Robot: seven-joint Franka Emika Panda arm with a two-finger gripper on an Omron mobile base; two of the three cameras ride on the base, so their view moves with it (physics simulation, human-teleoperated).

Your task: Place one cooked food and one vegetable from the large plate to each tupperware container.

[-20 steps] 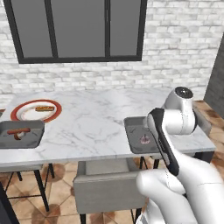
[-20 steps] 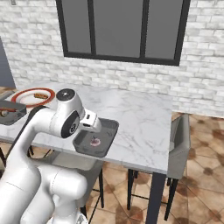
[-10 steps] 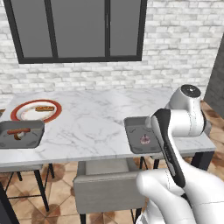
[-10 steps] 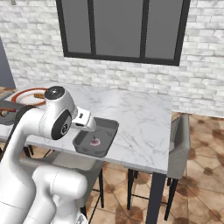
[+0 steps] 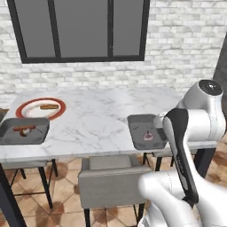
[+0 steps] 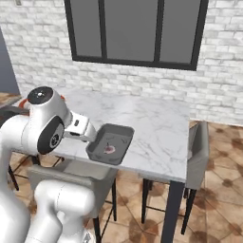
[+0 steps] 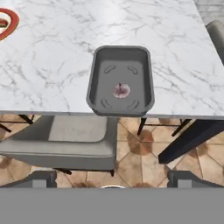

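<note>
Left base view: the large plate [image 5: 41, 108] holds 1 brown piece; beside it, 1 tray [image 5: 24, 131] holds 2 items. Right base view: the other tray [image 6: 110, 143] on the worktop [image 6: 152, 128] holds 1 purplish vegetable [image 6: 109, 149]. Hand view: the hand [image 7: 112, 178] stands wide, empty, off the worktop's edge.

On the table [image 5: 97, 119] two tupperware containers stand at the front edge, well apart. The left container [image 5: 23, 131] holds a sausage [image 5: 23, 129] and a small piece beside it. The large plate [image 5: 41, 108] lies just behind this container, with one piece of food [image 5: 48, 106] on it. The right container [image 7: 120, 80] holds one small vegetable [image 7: 121, 90] near its middle. A chair [image 5: 113, 177] stands under the front edge of the table, between the two containers. A second chair [image 6: 198, 154] stands at the right end of the table.
</note>
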